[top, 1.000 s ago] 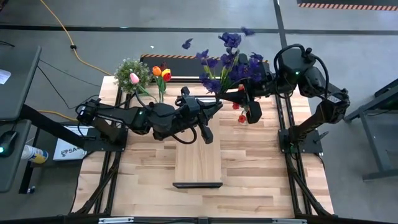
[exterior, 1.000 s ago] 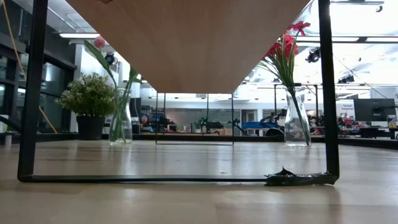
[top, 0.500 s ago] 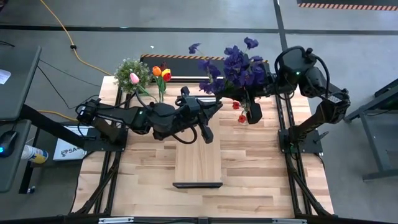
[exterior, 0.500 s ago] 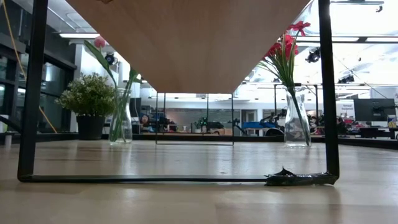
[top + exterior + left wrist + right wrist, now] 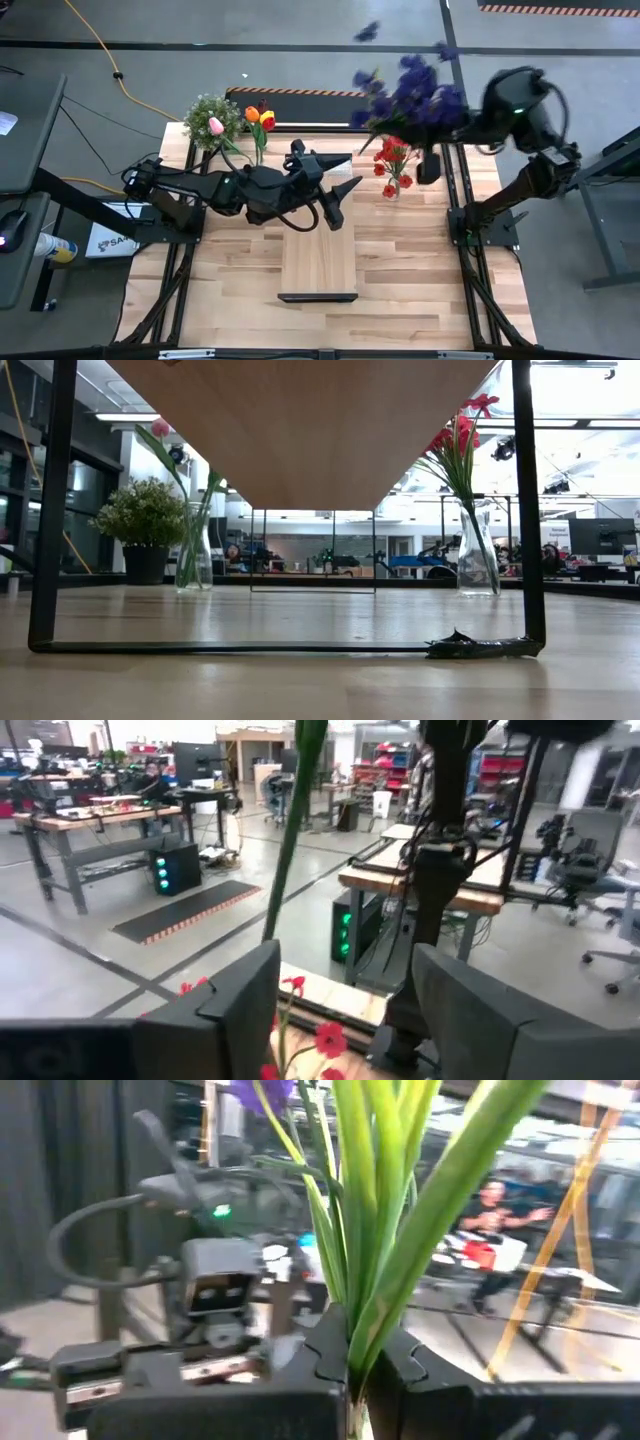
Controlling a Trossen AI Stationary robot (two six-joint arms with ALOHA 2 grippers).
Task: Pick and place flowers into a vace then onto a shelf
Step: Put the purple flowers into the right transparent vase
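Note:
My right gripper [image 5: 397, 128] is shut on a purple-blossom spray [image 5: 410, 92] above the table's far right. Its green stems [image 5: 365, 1230] rise from between the fingers. Below it a glass vase [image 5: 476, 565] stands on the tabletop and holds red flowers [image 5: 392, 158]. My left gripper [image 5: 340, 175] stands open at the table's middle, pointing at the right arm, with nothing between its fingers. A second vase [image 5: 194, 555] with tulips [image 5: 260, 118] stands at the far left. The wood shelf [image 5: 318, 258] stands in the middle. My right gripper pinches the spray's bundled green stems [image 5: 352, 1342] between its two fingers. The fingers come level from the table's right and lie across the stems. The spray is lifted clear of the table and vases, blossoms upward and toward the far edge.
A bushy potted plant [image 5: 208, 112] stands beside the tulip vase at the far left corner. The shelf's black end bracket [image 5: 318, 297] faces the near edge, and its black legs [image 5: 50, 510] reach down to the tabletop. Bare tabletop [image 5: 420, 280] lies at the near right.
My left gripper has opened and let go of the spray's stems, staying where it was. My right gripper has carried the purple spray up and toward the table's far right, away from the left gripper, to above the red-flower vase.

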